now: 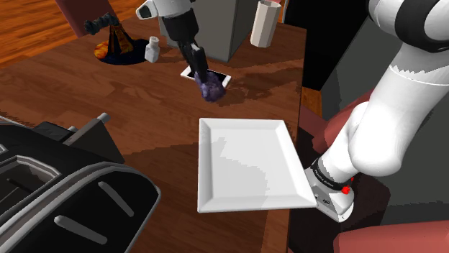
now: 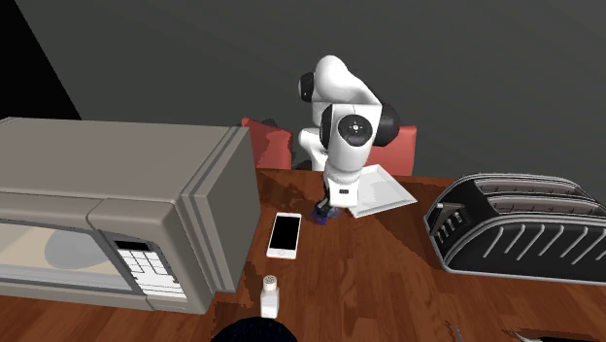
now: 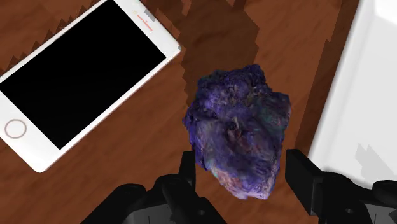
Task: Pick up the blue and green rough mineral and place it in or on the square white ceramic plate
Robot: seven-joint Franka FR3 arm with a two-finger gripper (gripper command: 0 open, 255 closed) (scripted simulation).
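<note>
In the shoulder view the rock (image 1: 211, 89) seems to rest on the surface (image 1: 144, 93) at upper middle, overlapping the phone (image 1: 221, 75), right under the gripper (image 1: 205, 72). The plate (image 1: 252, 165) lies below it, near. In the second exterior view the arm (image 2: 348, 136) hides most of the rock. In the wrist view the fingers (image 3: 299, 172) stand spread on either side of the rock, and I can't be sure of contact. The rock looks hard, jagged and fairly heavy, so it is best gripped across its narrower flanks.
</note>
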